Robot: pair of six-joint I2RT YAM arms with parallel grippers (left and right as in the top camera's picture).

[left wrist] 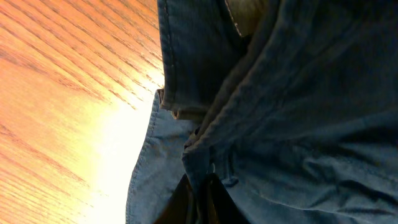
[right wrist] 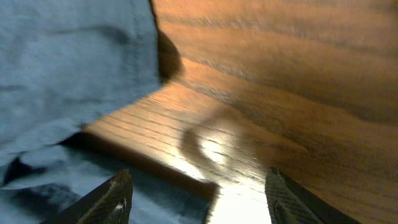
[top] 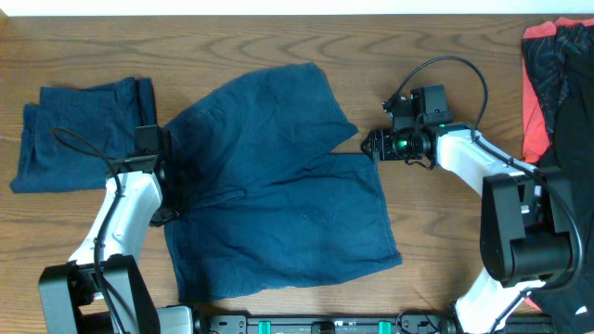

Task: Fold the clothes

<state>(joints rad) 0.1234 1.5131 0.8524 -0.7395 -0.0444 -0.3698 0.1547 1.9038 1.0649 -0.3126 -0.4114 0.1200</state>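
Dark navy blue shorts point(top: 278, 186) lie spread flat in the middle of the table, waistband at the left, two legs toward the right. My left gripper point(top: 167, 176) sits at the waistband; in the left wrist view its fingers point(left wrist: 196, 202) are shut on a fold of the navy cloth point(left wrist: 298, 112). My right gripper point(top: 371, 144) is open and empty, just right of the notch between the two legs. In the right wrist view its fingers point(right wrist: 199, 193) are spread over the leg's edge point(right wrist: 68, 74) and bare wood.
A folded navy garment point(top: 79, 130) lies at the far left. A black garment with coral-red panels point(top: 557, 83) lies at the right edge, partly out of view. The wooden table point(top: 445, 213) shows bare between the shorts and the right arm.
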